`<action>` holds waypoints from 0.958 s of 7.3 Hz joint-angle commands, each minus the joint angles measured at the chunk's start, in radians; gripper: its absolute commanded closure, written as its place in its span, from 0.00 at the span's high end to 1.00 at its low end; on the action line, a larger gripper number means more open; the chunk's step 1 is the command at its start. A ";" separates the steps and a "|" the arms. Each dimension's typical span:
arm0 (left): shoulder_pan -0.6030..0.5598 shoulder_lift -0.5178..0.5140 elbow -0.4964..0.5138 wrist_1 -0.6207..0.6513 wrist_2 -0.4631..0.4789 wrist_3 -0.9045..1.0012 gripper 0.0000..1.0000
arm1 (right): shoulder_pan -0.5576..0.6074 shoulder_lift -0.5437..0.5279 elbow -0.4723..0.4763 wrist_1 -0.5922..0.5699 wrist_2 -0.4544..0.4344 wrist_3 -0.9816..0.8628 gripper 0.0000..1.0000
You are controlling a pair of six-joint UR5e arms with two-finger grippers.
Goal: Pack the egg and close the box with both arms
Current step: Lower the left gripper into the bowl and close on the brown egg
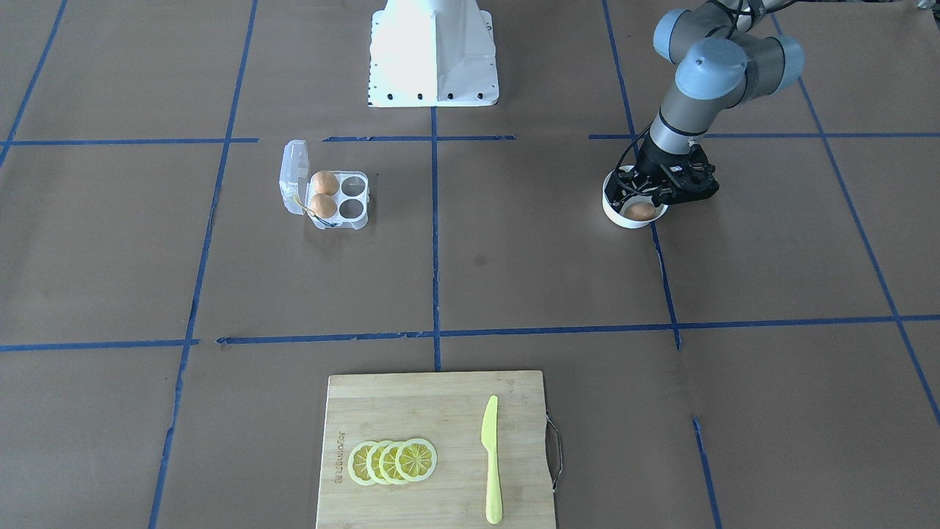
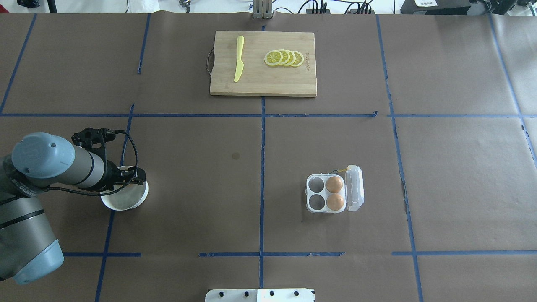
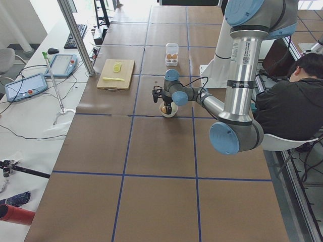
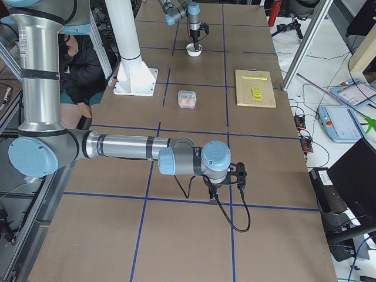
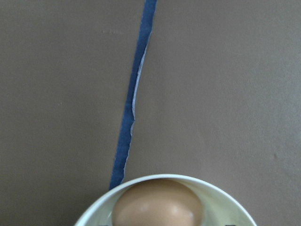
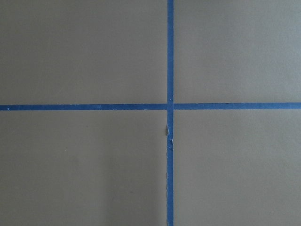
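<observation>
The clear plastic box (image 1: 345, 192) lies with its lid (image 1: 293, 175) open and two eggs (image 1: 324, 183) (image 1: 323, 206) in the cups beside the lid; the other two cups are empty. A third egg (image 1: 640, 211) lies in a round white bowl (image 1: 613, 209). My left gripper (image 1: 648, 197) hangs straight over that bowl, its black fingers spread to either side, open, with the egg (image 5: 159, 205) just below it. My right gripper (image 4: 226, 176) shows only in the exterior right view, well above bare table, and I cannot tell its state.
A wooden cutting board (image 1: 433, 411) carries lemon slices (image 1: 393, 461) and a yellow knife (image 1: 490, 459) at the table's far side from the robot. The white base block (image 1: 433, 55) stands between the arms. A seated person (image 3: 287, 101) is beside the table.
</observation>
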 commanded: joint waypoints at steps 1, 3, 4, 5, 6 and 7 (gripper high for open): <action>-0.001 0.000 0.001 0.001 0.000 0.000 0.79 | 0.000 0.000 0.001 0.001 0.016 -0.001 1.00; -0.002 -0.004 -0.001 0.001 0.000 0.000 0.75 | 0.000 0.000 0.002 0.001 0.018 -0.001 1.00; -0.002 -0.004 0.001 0.001 0.000 0.000 0.75 | 0.000 0.000 0.002 0.001 0.018 -0.001 1.00; -0.001 -0.003 0.004 0.001 0.000 0.000 0.75 | 0.000 0.000 0.002 0.001 0.018 -0.001 1.00; -0.001 -0.003 0.010 0.001 0.000 0.000 0.76 | 0.000 0.000 0.002 0.001 0.018 -0.001 1.00; -0.001 -0.003 0.010 0.002 0.000 0.000 0.76 | 0.000 0.000 0.004 0.001 0.018 0.001 1.00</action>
